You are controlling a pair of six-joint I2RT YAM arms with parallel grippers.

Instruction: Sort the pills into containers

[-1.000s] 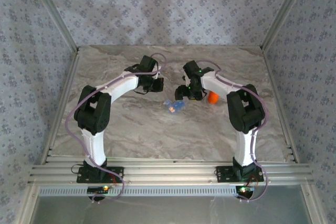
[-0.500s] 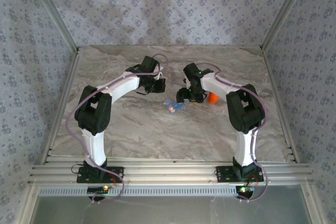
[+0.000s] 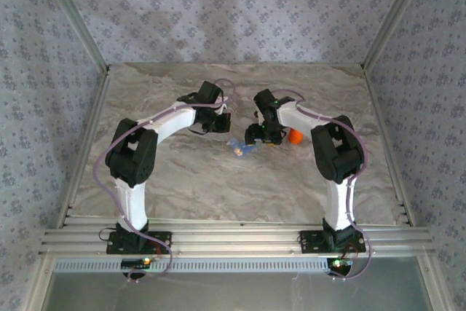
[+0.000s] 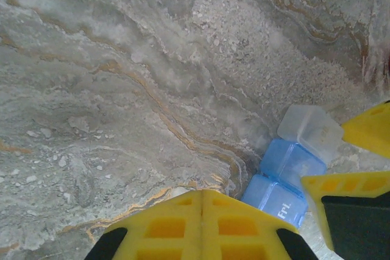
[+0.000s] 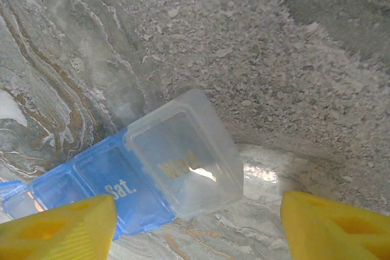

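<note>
Top external view, going left to right: lots of bare marble table (image 3: 218,187) is left open toward the left rail and along the near side. Left gripper (image 3: 217,117) is clamped shut on nothing, just behind the blue pill box (image 3: 241,148), which is set mid-table, well away from every edge. Right gripper (image 3: 256,135) is held with jaws spread wide over the box's clear end, nothing grasped. Orange bottle (image 3: 295,136) is tucked just right of it.

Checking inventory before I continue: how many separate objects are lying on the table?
2. The blue pill box lies mid-table; the orange bottle sits to its right, slightly farther back. Loose pills may be hidden or too small to see.
</note>
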